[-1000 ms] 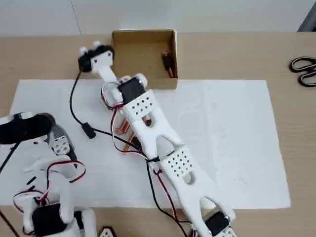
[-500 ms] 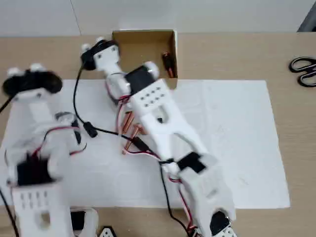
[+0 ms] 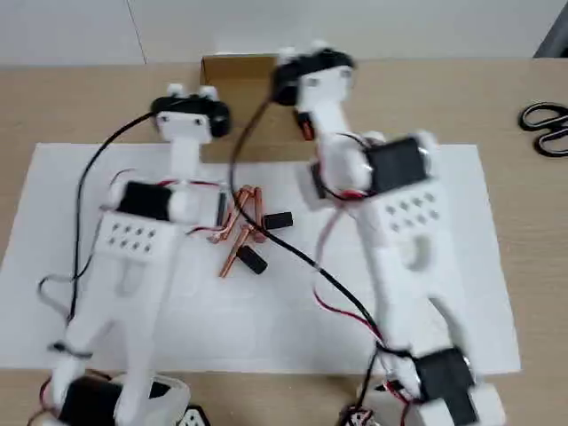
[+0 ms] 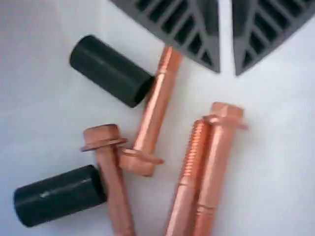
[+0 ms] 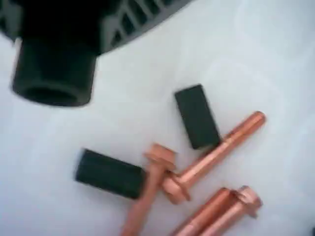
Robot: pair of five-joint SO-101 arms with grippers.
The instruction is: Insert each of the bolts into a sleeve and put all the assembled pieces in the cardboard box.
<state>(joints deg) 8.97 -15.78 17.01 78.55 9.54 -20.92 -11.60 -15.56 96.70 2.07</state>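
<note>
Left gripper (image 4: 225, 69), jaws narrowly spread, hangs over the bolts (image 4: 152, 108) on the paper (image 3: 444, 266). Centre on one shank, clear of the loose sleeves (image 4: 110, 70). Right gripper (image 5: 74, 29) pinches the held sleeve (image 5: 54, 73); the cardboard box (image 3: 235, 64) lies beyond.

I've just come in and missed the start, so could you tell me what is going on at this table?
The right gripper appears to hold one black sleeve above the white sheet. The left gripper hangs just over the copper bolts, jaws slightly apart and empty. Four bolts and two loose sleeves lie unassembled on the sheet. The cardboard box sits at the sheet's far edge.
</note>
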